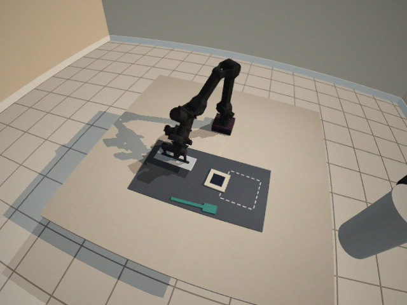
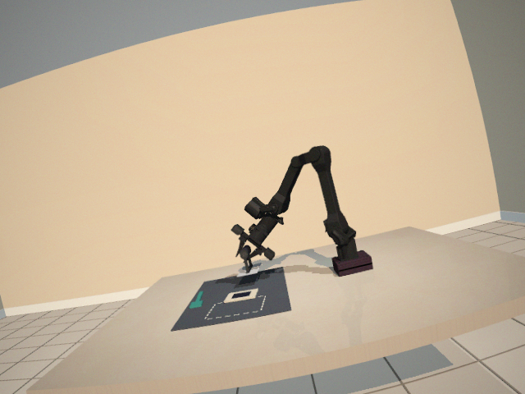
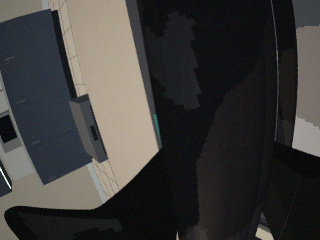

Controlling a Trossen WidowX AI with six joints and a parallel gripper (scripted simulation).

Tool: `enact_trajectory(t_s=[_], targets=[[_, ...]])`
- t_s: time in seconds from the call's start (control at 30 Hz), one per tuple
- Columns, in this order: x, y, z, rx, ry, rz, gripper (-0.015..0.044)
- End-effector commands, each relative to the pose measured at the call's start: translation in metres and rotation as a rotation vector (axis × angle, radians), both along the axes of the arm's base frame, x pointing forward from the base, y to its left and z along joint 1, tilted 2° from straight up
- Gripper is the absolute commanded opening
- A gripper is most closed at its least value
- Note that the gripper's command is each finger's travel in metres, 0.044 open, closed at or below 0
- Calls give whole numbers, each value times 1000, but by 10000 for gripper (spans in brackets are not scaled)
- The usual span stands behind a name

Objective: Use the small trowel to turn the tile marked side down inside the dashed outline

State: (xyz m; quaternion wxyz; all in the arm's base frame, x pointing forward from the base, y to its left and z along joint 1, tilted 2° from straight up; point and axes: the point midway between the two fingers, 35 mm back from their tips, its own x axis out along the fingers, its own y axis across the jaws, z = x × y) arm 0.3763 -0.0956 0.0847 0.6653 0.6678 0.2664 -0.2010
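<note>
The small trowel, with its pale flat blade [image 1: 191,163] [image 2: 242,274] and long black handle [image 3: 230,125], is at the mat's end away from the dashed outline. My gripper [image 1: 179,151] [image 2: 247,253] is shut on the handle, which fills much of the wrist view. The blade seems slightly above the mat, with a dark shadow beside it. The tile [image 1: 208,183] [image 2: 229,298] lies flat, cream with its dark square mark up. It overlaps the near side of the dashed outline [image 1: 257,197] [image 2: 263,302]. The exact finger contact is hidden.
A green flat spatula-like tool [image 1: 209,208] [image 2: 196,304] [image 3: 157,131] lies along the edge of the dark mat [image 1: 243,218] [image 2: 277,296]. The arm's base [image 1: 223,125] [image 2: 353,263] stands on the table. A grey cylinder [image 1: 371,226] is at right in the top view.
</note>
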Motion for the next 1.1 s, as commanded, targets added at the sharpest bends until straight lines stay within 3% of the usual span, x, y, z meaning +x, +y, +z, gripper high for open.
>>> enact_trajectory(t_s=[0.0,0.73,1.07], targets=[[2,0,15,-7,-19,7,0],[8,69,6,-99,-25,-22,0],[8,72,-1,-101,-27,-24,0]])
